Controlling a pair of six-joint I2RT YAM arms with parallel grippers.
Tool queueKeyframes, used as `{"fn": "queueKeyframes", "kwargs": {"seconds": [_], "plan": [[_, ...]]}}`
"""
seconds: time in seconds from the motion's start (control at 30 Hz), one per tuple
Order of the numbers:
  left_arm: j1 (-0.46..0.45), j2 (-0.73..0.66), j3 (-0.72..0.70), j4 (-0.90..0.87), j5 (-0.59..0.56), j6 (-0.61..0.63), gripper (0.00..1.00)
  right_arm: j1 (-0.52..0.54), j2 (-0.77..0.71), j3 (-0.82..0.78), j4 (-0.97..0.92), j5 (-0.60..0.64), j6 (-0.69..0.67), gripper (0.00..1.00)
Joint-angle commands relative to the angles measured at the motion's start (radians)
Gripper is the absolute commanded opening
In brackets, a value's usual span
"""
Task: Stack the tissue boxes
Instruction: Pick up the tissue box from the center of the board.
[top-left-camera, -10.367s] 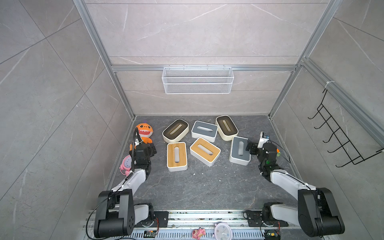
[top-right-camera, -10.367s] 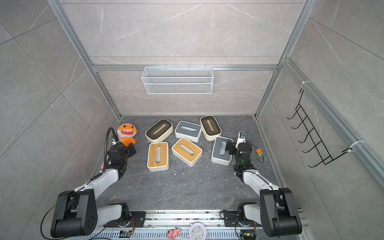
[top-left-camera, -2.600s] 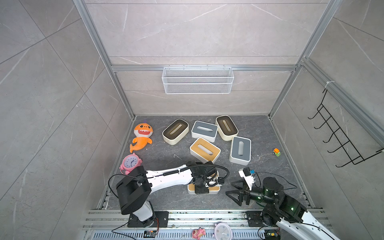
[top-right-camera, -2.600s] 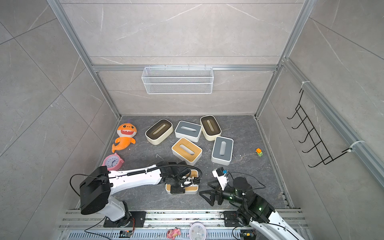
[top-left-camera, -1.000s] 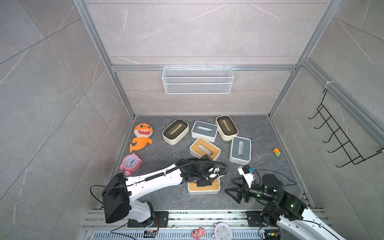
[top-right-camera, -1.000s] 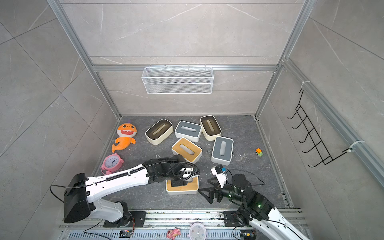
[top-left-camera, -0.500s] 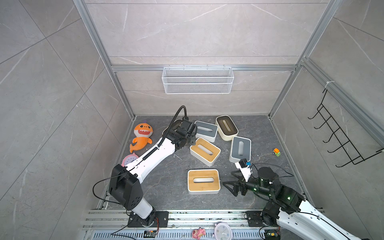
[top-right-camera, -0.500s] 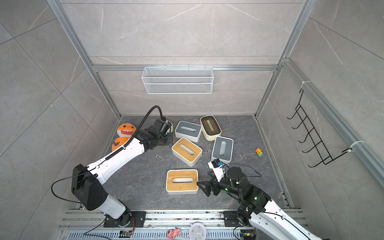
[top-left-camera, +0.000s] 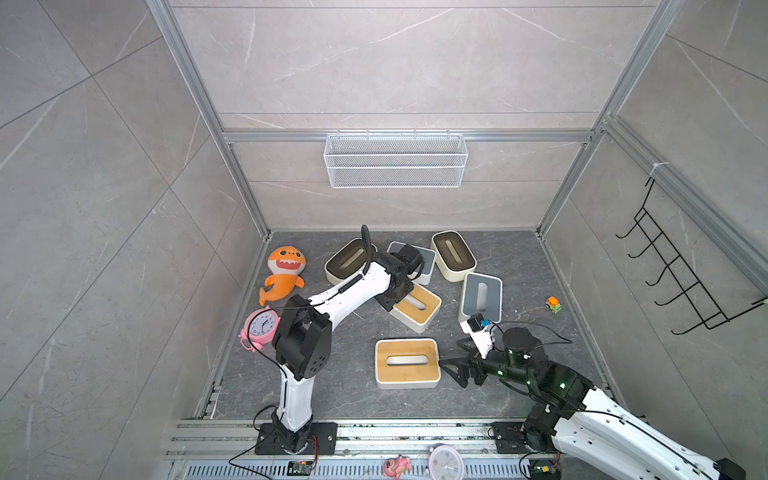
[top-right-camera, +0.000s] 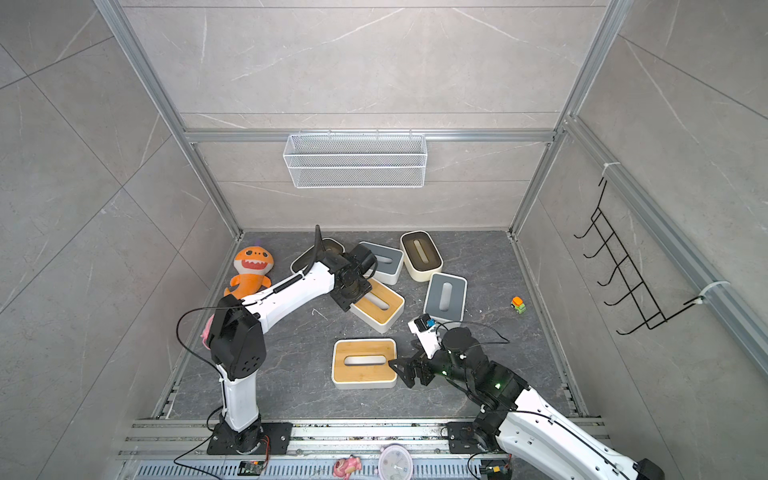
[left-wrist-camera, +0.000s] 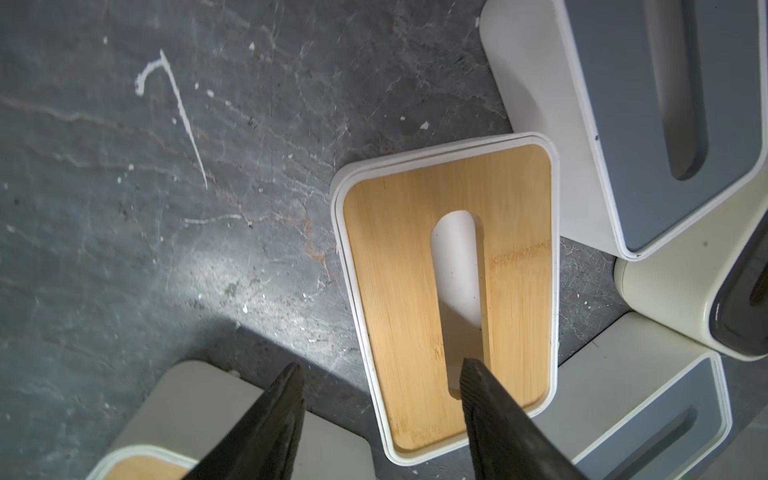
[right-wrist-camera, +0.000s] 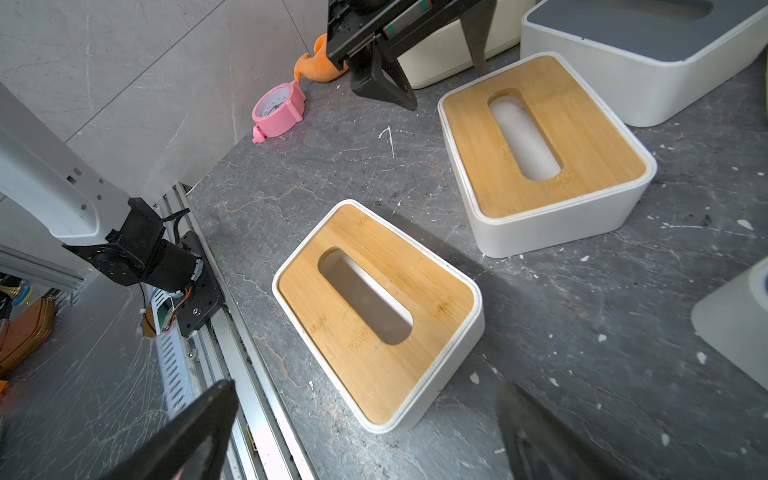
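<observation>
While the left gripper (left-wrist-camera: 380, 370) hangs with fingers spread, one tip sits over the slot end of the far wood-lid box (left-wrist-camera: 399, 266) and the other outside its long wall; no contact seen. Right gripper (right-wrist-camera: 365, 388) fingers wide apart, empty. Near wood-lid box (right-wrist-camera: 432, 299) lies just ahead of the tips, unstacked.

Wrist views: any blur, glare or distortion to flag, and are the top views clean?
Left wrist: the left gripper looks soft, near the lens; a pale glare patch lies on the floor beside the angled tan-lid box, shadow alongside. Right wrist: wide-angle stretch toward the edges, right gripper blurred, front tan-lid box sharp. Both top views: even light, soft shadows, no blur.
</observation>
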Motion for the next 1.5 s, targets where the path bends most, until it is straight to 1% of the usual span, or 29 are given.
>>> {"fn": "queueKeyframes", "kwargs": {"seconds": [0.0, 0.13, 0.27, 0.33, 0.4, 0.47, 0.93, 1.13, 1.33, 1.47], "plan": [[-0.02, 0.034, 0.08, -0.143, -0.043, -0.226, 0.65, 0.005, 0.003, 0.031, 0.043, -0.019, -0.021, 1.0], [-0.021, 0.054, 0.077, -0.134, -0.009, -0.277, 0.66, 0.006, -0.035, 0.021, 0.021, 0.001, -0.028, 1.0], [-0.019, 0.094, 0.089, -0.092, 0.009, -0.257, 0.66, 0.005, -0.077, 0.002, 0.005, 0.02, -0.028, 1.0], [-0.017, 0.112, 0.098, -0.043, 0.011, -0.22, 0.66, 0.003, -0.09, -0.001, -0.001, 0.021, -0.029, 1.0], [-0.017, 0.141, 0.137, -0.069, 0.016, -0.218, 0.66, 0.003, -0.098, -0.002, -0.007, 0.023, -0.03, 1.0], [-0.016, 0.161, 0.156, -0.091, 0.023, -0.224, 0.66, 0.004, -0.098, -0.001, -0.007, 0.025, -0.032, 1.0], [-0.011, 0.204, 0.137, -0.029, 0.061, -0.222, 0.65, 0.003, -0.075, -0.005, 0.003, 0.018, -0.037, 1.0], [-0.01, 0.223, 0.128, -0.016, 0.088, -0.233, 0.63, 0.004, -0.069, -0.001, 0.01, 0.011, -0.039, 1.0], [-0.01, 0.232, 0.13, -0.03, 0.082, -0.24, 0.62, 0.003, -0.071, -0.008, 0.011, 0.007, -0.038, 1.0], [-0.01, 0.238, 0.13, -0.027, 0.084, -0.247, 0.59, 0.004, -0.059, -0.002, 0.01, 0.0, -0.038, 1.0]]}}
